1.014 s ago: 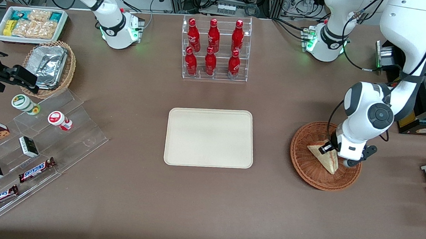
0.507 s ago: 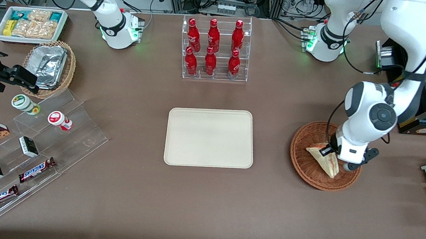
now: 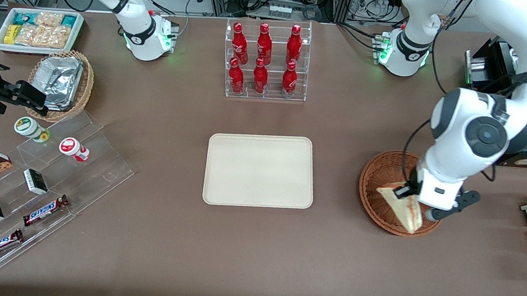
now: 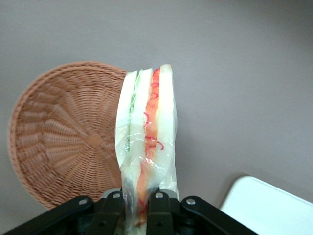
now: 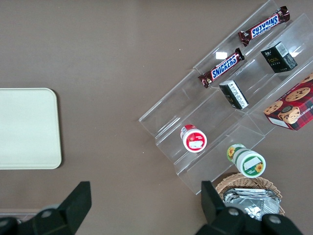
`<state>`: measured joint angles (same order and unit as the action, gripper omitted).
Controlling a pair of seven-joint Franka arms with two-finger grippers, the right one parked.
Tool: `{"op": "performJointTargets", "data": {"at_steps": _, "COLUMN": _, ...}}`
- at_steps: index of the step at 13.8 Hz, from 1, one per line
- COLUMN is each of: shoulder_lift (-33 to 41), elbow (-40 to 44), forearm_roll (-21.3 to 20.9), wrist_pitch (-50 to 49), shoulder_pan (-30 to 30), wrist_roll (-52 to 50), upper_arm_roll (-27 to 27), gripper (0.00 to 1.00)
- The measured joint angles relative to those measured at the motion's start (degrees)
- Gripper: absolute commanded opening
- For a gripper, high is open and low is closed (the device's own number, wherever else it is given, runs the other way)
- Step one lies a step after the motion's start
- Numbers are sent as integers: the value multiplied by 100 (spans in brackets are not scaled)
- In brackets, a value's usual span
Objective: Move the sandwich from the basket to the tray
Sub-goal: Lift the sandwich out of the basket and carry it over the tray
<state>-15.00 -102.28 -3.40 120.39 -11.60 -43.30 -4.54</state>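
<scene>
Sandwich (image 3: pixel 403 207), pinched at one end by the tool (image 4: pixel 138 208) and hanging above the basket (image 3: pixel 379 178), should be carried level and slowly toward the tray (image 3: pixel 260 170), as its wrap may slip.

Cream tray (image 5: pixel 27 128), well apart from clear stepped rack (image 5: pixel 234 93) of snacks.

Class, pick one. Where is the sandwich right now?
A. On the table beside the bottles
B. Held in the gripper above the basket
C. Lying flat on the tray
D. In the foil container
B: the gripper is shut on the sandwich, which hangs over the basket; the tray holds nothing.
</scene>
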Motion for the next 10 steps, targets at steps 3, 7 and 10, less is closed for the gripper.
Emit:
{"op": "performJointTargets", "data": {"at_steps": 3, "shoulder_lift": -123, "elbow": 248, "forearm_roll": -1, "wrist_pitch": -89, "shoulder_pan": -636, "wrist_roll": -13, "upper_arm_roll": -26, "gripper": 2}}
{"op": "performJointTargets", "data": {"at_steps": 7, "shoulder_lift": -533, "elbow": 715, "forearm_roll": -2, "wrist_pitch": -299, "shoulder_pan": -1362, "wrist_roll": -39, "upper_arm_roll": -34, "gripper": 0}}
{"op": "performJointTargets", "data": {"at_steps": 10, "shoulder_lift": -821, "elbow": 918, "forearm_roll": -1, "wrist_pitch": -344, "shoulder_pan": -1815, "wrist_roll": -39, "upper_arm_roll": -35, "gripper": 0}}
